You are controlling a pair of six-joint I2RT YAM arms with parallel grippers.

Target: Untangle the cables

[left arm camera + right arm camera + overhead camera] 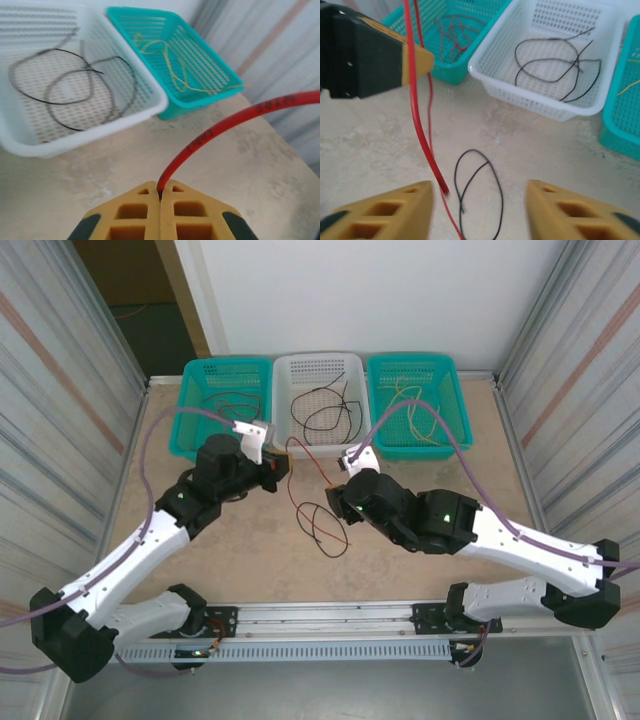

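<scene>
My left gripper (160, 192) is shut partway along a red cable (225, 125), which arcs up and off to the right. From above, the left gripper (282, 468) sits in front of the white basket, with the red cable (310, 450) running toward my right gripper (335, 500). The right gripper (480, 192) is open above the table. The red cable (420, 130) hangs free by its left finger. A black cable (500, 188) lies looped on the table between the fingers. The left gripper (427, 60) shows at upper left.
Three baskets line the far edge. The left teal basket (192, 368) holds red cables, the white basket (320, 357) holds black cables, and the right teal basket (415, 359) holds yellow cables. Corrugated walls close in both sides. Thick purple-grey arm cables loop near the baskets.
</scene>
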